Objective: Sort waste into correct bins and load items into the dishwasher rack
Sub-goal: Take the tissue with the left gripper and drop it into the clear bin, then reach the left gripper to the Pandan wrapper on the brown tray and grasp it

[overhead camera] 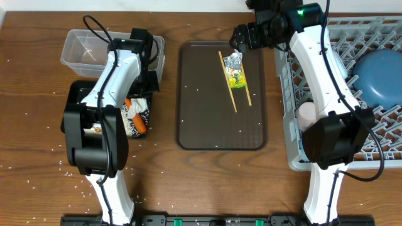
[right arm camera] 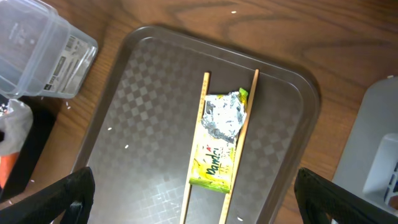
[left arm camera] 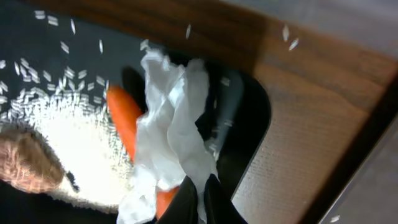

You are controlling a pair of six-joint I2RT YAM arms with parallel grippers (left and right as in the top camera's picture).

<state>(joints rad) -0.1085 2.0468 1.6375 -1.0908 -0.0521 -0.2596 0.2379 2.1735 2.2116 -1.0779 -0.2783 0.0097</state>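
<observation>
My left gripper [left arm camera: 200,199] is shut on the crumpled white tissue [left arm camera: 174,112], which lies over the orange carrot [left arm camera: 123,117] in the black tray [left arm camera: 252,118]. White rice [left arm camera: 81,146] and a brown food lump [left arm camera: 25,162] lie beside them. From overhead the left gripper [overhead camera: 141,94] hangs over the tissue [overhead camera: 134,108] and carrot [overhead camera: 141,125]. My right gripper [right arm camera: 196,194] is open above the yellow-green foil wrapper [right arm camera: 222,134], which lies between the wooden chopsticks [right arm camera: 198,140] on the brown tray [right arm camera: 143,112]. The right gripper [overhead camera: 242,36] hovers at that tray's far end.
The clear tub [overhead camera: 81,50] stands behind the black tray [overhead camera: 76,94]. The grey dishwasher rack [overhead camera: 377,34] at the right holds a large blue bowl [overhead camera: 380,75] and a pink cup [overhead camera: 306,114]. Rice grains are scattered on the wooden table [overhead camera: 31,125].
</observation>
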